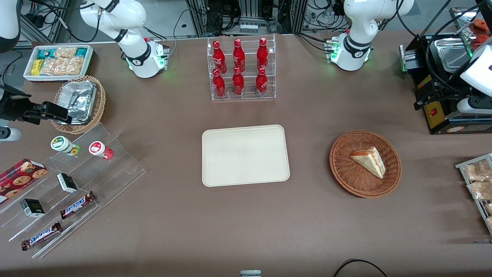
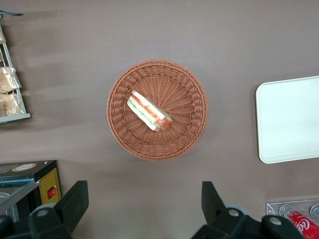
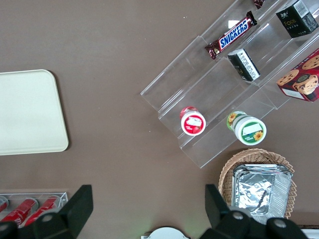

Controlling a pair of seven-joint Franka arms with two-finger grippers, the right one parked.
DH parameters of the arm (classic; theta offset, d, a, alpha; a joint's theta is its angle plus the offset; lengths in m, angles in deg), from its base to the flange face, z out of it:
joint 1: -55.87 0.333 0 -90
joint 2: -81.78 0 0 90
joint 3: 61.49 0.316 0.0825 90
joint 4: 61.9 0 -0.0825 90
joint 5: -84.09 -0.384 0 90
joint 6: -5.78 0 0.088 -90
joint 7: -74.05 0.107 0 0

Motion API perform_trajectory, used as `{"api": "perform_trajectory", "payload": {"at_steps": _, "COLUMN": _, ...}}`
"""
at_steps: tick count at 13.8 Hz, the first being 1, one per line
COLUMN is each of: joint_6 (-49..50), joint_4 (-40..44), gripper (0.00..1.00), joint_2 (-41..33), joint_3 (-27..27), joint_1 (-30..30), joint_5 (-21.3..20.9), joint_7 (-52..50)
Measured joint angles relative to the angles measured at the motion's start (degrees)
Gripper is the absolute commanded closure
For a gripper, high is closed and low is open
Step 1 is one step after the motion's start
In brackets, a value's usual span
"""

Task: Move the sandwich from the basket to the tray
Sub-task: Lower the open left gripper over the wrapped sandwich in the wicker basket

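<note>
Left arm raised, gripper spread wide

The working left arm comes into the front view from its right edge. Its gripper [image 2: 144, 206] hangs high above the table, pointing straight down, its two black fingers [image 2: 75, 201] set well apart with nothing between them.

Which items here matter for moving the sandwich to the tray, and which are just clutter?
Job items:
sandwich, lying in the basket
tray, bare
end effector, open, high above the basket

Just lying about:
rack of red bottles
foil containers
bin of snack packets
chocolate bars
cookie box
</note>
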Motion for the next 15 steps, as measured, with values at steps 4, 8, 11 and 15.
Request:
{"api": "perform_trajectory", "payload": {"at_steps": 4, "joint_6": -0.02, "joint_4": -0.04, "gripper": 0.00, "joint_2": 0.28, "joint_3": 0.01, "joint_1": 0.00, "joint_5": -0.03, "joint_7": 0.00}}
{"api": "perform_trajectory", "payload": {"at_steps": 8, "joint_6": -2.29, "joint_4": -1.63, "gripper": 0.00, "joint_2": 3.65, "joint_3": 0.06, "joint_1": -0.05, "joint_5": -0.85, "joint_7": -0.30}}
{"api": "perform_trajectory", "payload": {"at_steps": 11, "joint_6": -9.64, "joint_4": -5.91, "gripper": 0.00, "joint_2": 7.59, "joint_3": 0.05, "joint_1": -0.38, "joint_5": -1.45, "joint_7": -3.58}}
{"api": "perform_trajectory", "payload": {"at_steps": 15, "joint_6": -24.81, "joint_4": -17.17, "gripper": 0.00, "joint_2": 8.86, "joint_3": 0.55, "joint_1": -0.35, "joint_5": -1.61, "joint_7": -6.17}}
